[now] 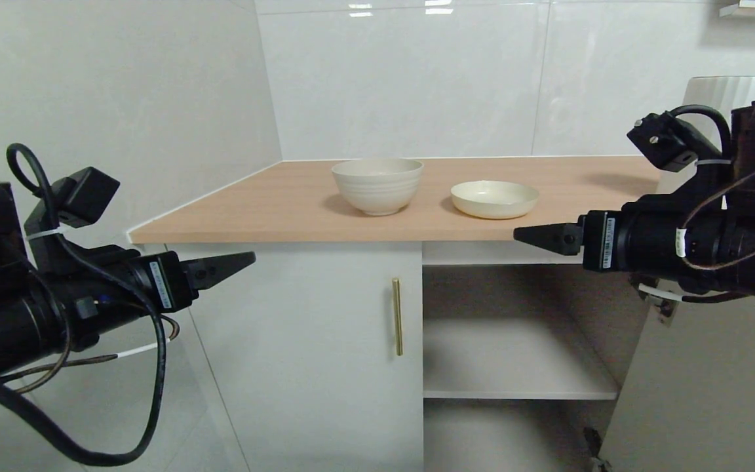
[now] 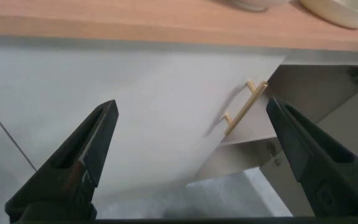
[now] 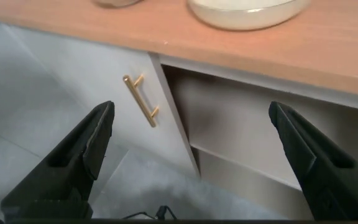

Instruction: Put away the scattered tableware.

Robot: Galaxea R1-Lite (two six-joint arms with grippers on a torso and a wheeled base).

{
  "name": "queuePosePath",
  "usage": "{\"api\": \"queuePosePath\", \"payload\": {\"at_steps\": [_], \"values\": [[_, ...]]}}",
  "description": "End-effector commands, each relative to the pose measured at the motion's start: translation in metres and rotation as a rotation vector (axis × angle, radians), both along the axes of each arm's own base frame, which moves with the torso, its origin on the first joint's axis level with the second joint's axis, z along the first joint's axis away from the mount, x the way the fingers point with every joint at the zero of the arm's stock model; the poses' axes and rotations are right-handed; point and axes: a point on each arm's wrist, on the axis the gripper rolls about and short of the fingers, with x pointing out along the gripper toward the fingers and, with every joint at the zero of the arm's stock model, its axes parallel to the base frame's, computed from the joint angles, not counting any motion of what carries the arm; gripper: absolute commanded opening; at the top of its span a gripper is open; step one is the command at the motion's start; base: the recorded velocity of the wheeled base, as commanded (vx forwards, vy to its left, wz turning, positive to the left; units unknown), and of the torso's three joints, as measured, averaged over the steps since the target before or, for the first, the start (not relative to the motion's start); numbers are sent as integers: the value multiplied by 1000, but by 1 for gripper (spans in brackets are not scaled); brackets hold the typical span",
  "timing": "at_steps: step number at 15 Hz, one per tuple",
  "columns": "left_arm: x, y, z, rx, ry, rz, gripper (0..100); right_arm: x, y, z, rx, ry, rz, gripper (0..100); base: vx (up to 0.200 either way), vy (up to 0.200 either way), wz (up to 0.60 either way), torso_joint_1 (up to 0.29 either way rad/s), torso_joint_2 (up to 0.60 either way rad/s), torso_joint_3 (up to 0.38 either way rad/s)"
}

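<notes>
Bowl: the cream ribbed ceramic bowl [image 1: 377,185] stands upright on the light wooden tabletop [image 1: 246,213], left of centre and back from the near edge.
Dish: the cream shallow round dish [image 1: 494,198] sits to the bowl's right, apart from it and closer to the near edge, above the open compartment.
Cupboard: the white left door with its slim brass bar handle [image 1: 397,316] is shut. The right compartment stands open, and we take its white shelf [image 1: 515,360] for the destination.
Left pincer [image 1: 236,262]: released, fingers spread wide, holding nothing. It hovers at the near left, below tabletop height.
Right pincer [image 1: 531,236]: also released and holding nothing, level with the tabletop's near edge, near the dish. We judge it best placed to take the dish first.
Stage: nothing is stored yet.
</notes>
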Motion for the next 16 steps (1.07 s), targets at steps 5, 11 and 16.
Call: {"api": "queuePosePath", "payload": {"at_steps": [5, 11, 16], "values": [[3, 0, -3, 3, 11, 0, 100, 8, 0, -11, -21, 28, -16, 100, 0, 0, 0, 3, -15, -5], [6, -1, -6, 5, 25, 0, 100, 8, 0, -12, -24, 31, -16, 100, 0, 0, 0, 109, -353, -265], [9, -1, -8, 7, 37, 0, 100, 8, 0, -14, -27, 36, -16, 100, 0, 0, 0, 171, -484, -288]]}}
